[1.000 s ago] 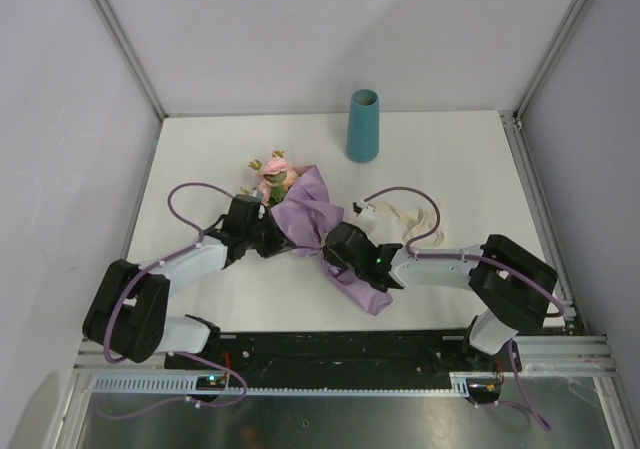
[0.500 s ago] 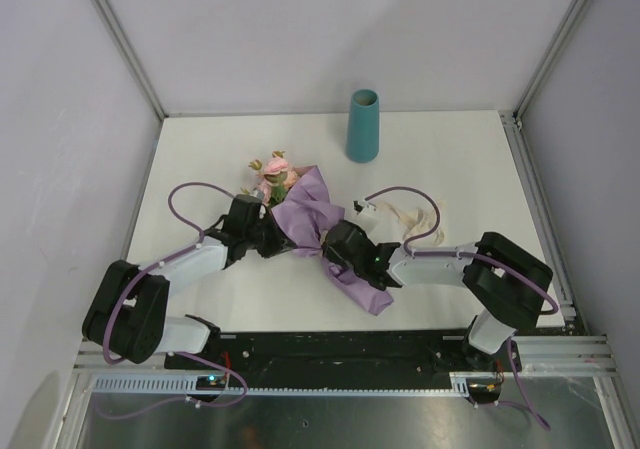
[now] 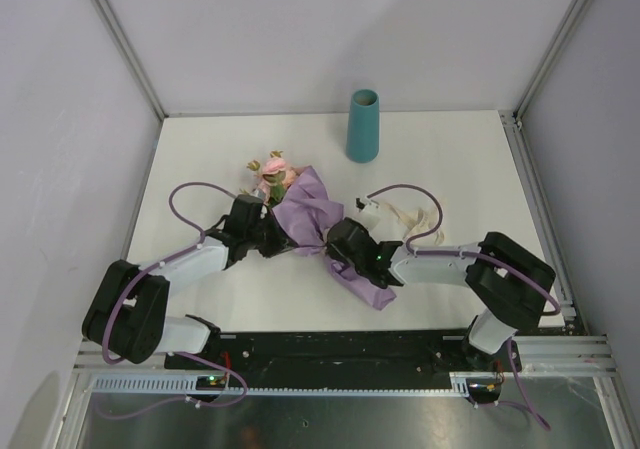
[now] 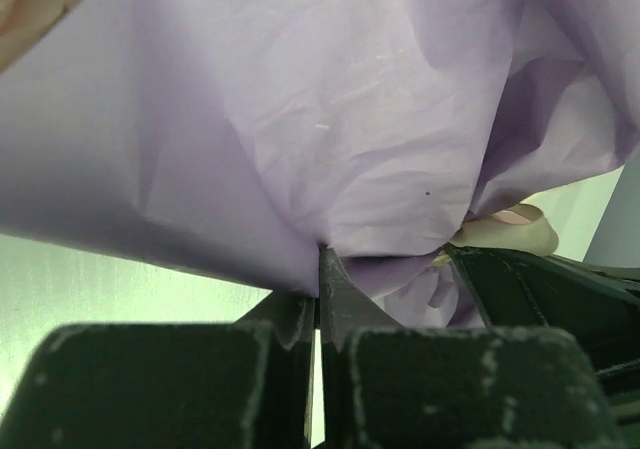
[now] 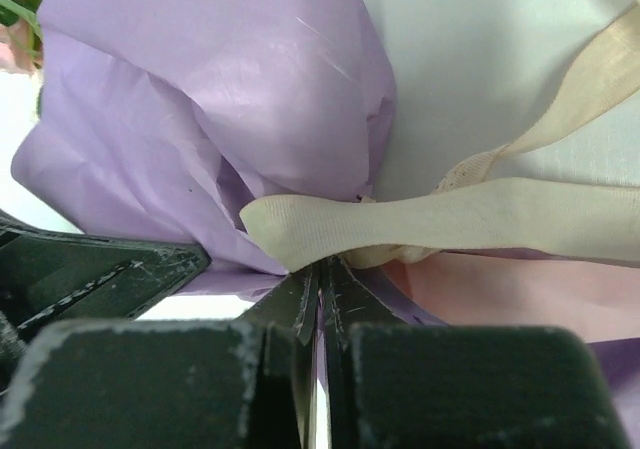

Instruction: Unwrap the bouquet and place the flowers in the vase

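White table point(image 3: 460, 159) in grey-walled, metal-framed cell.
Top view: one tall teal matte vase point(image 3: 363, 126) upright at far edge. One lilac-wrapped bouquet of pink roses point(image 3: 305, 214) lying mid-table, well apart from vase. One loose cream ribbon point(image 3: 408, 214) just right of it.
Left wrist: left gripper point(image 4: 320, 259) clamped shut on crinkled lilac paper point(image 4: 330, 119).
Right wrist: right gripper point(image 5: 320, 269) shut, tips against ribbon and paper. Which is pinched, cannot tell.

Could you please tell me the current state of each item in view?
bouquet: lying on the table, not yet unwrapped.
paper: crumpled, gathered around the stems.
ribbon: loose, trailing onto the table.
flowers: heads poking out of the wrap.
vase: upright, no flowers inside.
left gripper: shut on the paper.
right gripper: shut where ribbon meets paper.
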Controlling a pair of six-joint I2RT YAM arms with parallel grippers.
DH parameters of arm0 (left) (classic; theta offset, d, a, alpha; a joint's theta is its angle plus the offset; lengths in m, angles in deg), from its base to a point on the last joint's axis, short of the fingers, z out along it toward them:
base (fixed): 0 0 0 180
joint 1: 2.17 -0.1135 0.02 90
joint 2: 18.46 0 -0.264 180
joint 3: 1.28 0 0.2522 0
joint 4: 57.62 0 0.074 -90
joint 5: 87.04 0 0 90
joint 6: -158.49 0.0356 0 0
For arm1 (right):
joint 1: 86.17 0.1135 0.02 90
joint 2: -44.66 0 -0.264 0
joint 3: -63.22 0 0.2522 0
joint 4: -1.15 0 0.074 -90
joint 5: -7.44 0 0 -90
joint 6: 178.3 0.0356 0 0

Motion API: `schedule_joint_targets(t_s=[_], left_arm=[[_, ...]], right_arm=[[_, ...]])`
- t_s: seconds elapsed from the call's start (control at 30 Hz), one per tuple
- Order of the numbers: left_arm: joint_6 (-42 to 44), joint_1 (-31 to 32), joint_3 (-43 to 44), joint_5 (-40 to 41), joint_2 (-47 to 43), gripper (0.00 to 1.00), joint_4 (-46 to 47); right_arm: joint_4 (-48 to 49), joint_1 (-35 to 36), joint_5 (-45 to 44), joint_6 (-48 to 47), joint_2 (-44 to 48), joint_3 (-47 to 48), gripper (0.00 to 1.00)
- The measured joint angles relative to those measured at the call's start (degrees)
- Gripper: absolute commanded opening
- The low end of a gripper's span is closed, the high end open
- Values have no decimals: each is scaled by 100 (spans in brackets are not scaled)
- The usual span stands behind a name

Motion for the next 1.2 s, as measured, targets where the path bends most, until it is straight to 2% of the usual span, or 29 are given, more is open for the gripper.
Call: schedule_joint_targets(t_s=[0.53,0.7,0.83,0.9,1.0,1.03,1.1,1.2], left_arm=[[0,101,317,4,79,0,-90],[2,101,374,13,109,0,-221],[4,101,385,48,140,0,-319],[4,101,393,94,140,0,-358],[4,98,417,179,140,0,-409],[4,98,424,197,140,0,-420],[2,101,431,238,140,0,-452],[-2,127,431,330,140,0,-487]], right_arm=[[-144,-127,216,-597,1145,-363,0],[229,-310,728,-767,1161,-678,0],[579,-487,1285,-892,1130,-815,8],[782,-601,1585,-933,1075,-844,3],[1008,-699,1840,-938,977,-846,0],[1097,-728,1912,-931,935,-846,1],[1287,-802,2083,-868,822,-846,12],[1574,-920,2345,-726,605,-846,3]])
